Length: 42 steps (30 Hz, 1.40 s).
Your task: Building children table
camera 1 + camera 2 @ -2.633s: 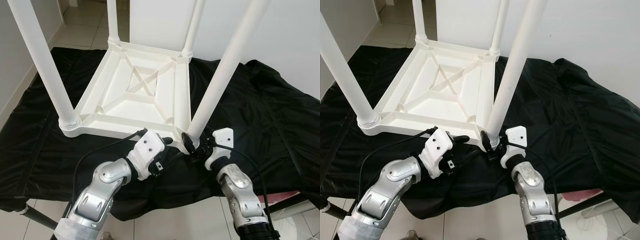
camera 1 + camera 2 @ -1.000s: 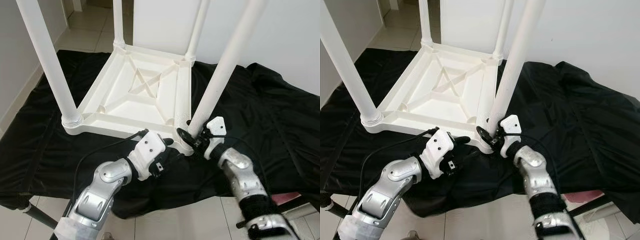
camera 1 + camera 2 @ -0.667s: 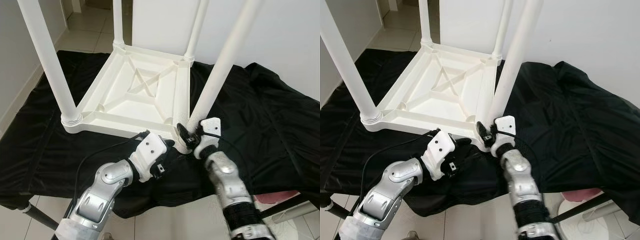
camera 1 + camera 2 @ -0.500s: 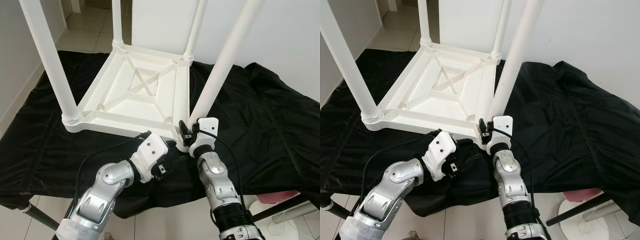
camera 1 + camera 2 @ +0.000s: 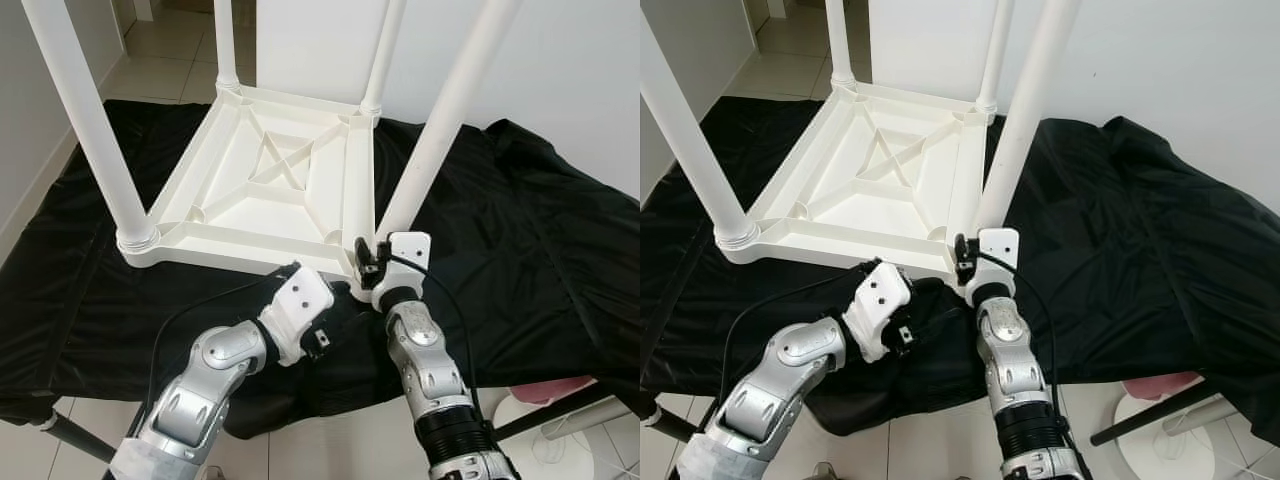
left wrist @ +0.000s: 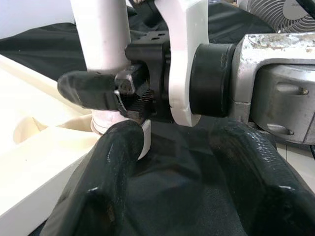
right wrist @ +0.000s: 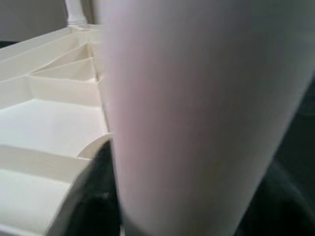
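A white children's table (image 5: 250,238) lies upside down on a black cloth, its legs pointing up. My right gripper (image 5: 371,262) is shut on the base of the near-right leg (image 5: 440,110), where it meets the table's corner. In the right wrist view that leg (image 7: 197,118) is very close, and a black finger (image 7: 96,191) lies against it. My left gripper (image 5: 337,292) hovers over the cloth just left of that corner. In the left wrist view its fingers (image 6: 110,167) stand apart with only cloth between them, and the right gripper (image 6: 106,93) clamps the leg (image 6: 101,29) ahead.
The black cloth (image 5: 520,230) covers a low surface whose front edge runs just below my arms. Tiled floor (image 5: 330,450) lies in front, and a white wall (image 5: 560,60) stands behind. A pink thing (image 5: 560,388) and a white round object (image 5: 1160,430) sit at the lower right.
My right forearm has swung from the right to straight below the leg, the gripper staying clamped at its base and turning around it. The left arm has barely moved.
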{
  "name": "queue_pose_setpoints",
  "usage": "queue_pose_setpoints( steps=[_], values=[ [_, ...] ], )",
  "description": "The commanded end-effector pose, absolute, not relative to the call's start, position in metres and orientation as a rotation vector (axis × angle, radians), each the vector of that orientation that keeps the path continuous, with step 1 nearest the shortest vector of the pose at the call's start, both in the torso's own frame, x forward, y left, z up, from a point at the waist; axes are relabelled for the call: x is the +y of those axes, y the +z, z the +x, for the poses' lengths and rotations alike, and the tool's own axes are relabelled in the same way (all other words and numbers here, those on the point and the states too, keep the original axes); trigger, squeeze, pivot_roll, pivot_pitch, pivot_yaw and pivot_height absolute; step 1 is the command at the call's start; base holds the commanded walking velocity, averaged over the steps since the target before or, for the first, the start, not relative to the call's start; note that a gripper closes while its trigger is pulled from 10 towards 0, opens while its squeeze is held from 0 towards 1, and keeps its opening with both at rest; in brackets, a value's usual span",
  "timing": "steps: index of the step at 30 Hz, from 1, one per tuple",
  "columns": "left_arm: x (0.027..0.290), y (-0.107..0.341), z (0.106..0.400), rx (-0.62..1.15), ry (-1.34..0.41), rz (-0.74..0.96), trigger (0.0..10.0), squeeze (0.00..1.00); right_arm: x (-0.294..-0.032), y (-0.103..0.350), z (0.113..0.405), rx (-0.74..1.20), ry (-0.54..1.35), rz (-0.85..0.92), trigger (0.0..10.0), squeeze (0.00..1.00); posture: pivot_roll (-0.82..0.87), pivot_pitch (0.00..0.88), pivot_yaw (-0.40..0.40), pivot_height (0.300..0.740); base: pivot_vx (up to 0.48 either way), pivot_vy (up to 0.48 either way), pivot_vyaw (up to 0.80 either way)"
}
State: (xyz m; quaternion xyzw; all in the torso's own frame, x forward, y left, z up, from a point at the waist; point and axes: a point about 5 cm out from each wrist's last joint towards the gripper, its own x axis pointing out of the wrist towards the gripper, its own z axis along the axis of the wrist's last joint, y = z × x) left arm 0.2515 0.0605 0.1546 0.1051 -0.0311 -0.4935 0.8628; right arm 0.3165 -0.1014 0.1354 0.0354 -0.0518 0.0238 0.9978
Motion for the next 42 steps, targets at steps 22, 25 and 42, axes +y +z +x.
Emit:
queue_pose_setpoints(
  steps=[22, 25, 42],
  values=[
    [0.061, 0.155, 0.255, -0.068, -1.001, 0.213, 10.0, 0.00, -0.131, 0.127, 0.295, -0.131, 0.441, 0.049, 10.0, 0.00, 0.03, 0.083, -0.112, 0.740, 0.000, 0.000, 0.00],
    [0.061, 0.155, 0.256, -0.069, -1.004, 0.215, 10.0, 0.00, -0.136, 0.127, 0.297, -0.127, 0.486, 0.018, 10.0, 0.00, 0.03, 0.081, -0.110, 0.740, 0.000, 0.000, 0.00],
    [0.063, 0.160, 0.261, -0.085, -0.993, 0.232, 10.0, 0.00, -0.133, 0.137, 0.342, -0.065, 0.768, -0.105, 10.0, 0.00, 0.06, 0.066, -0.113, 0.740, 0.000, 0.000, 0.00]
  ],
)
